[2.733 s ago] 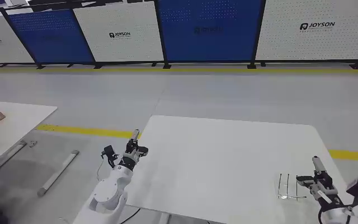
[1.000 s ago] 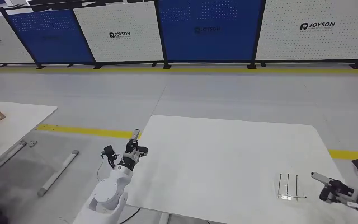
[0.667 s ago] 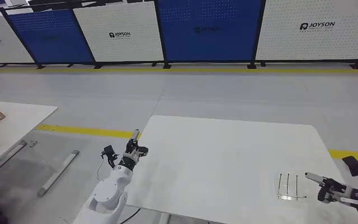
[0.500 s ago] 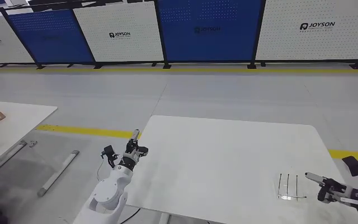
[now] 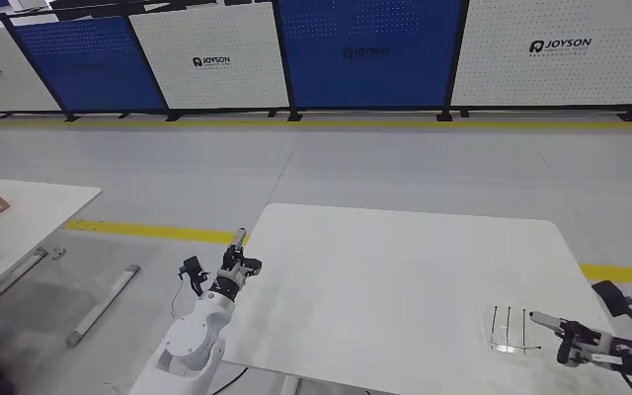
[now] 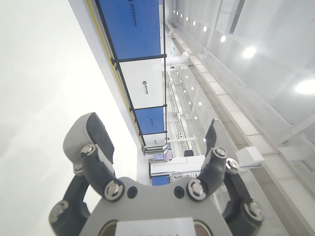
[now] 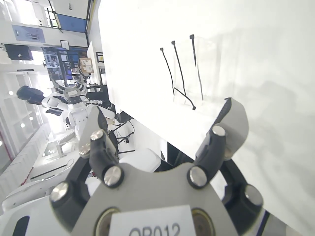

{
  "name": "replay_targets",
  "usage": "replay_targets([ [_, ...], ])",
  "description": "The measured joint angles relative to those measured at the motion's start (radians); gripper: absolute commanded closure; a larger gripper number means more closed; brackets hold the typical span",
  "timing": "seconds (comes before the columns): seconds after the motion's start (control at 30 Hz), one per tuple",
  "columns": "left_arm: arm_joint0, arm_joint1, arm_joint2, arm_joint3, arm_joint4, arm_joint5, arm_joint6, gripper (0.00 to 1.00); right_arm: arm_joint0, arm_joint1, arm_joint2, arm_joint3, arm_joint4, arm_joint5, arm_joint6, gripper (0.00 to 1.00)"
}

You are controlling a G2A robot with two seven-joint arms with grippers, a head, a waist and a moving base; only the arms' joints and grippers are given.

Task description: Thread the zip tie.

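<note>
Three black zip ties (image 5: 509, 322) stand side by side in the lower right of the top view, near the front right corner of the white table (image 5: 395, 286). They seem to be held upright in a clear stand (image 5: 514, 347), though its outline is too faint to be sure. A fourth tie (image 7: 185, 98) lies slanted at the foot of the three.

The right gripper (image 7: 163, 112) has its jaws spread wide with nothing between them. In the top view it sits at the lower right corner of the frame, just beside the zip ties on their right and apart from them, with one of its fingers (image 5: 545, 320) pointing toward the stand.

The left gripper (image 6: 155, 130) is likewise wide open and empty. In the top view it is left of centre in the lower half of the frame, at the table's left edge, well apart from the zip ties, with a finger (image 5: 238, 236) pointing toward the upper part of the frame.
</note>
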Motion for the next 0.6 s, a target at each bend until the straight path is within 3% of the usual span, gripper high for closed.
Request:
replay_targets([
  [0.13,0.000,0.000,0.000,0.000,0.000,0.000,0.000,0.00,-0.040,0.025,-0.001,-0.059,-0.032,0.088,0.000,0.00],
  [0.6,0.000,0.000,0.000,0.000,0.000,0.000,0.000,0.00,-0.040,0.026,-0.002,-0.060,-0.031,0.089,0.000,0.00],
])
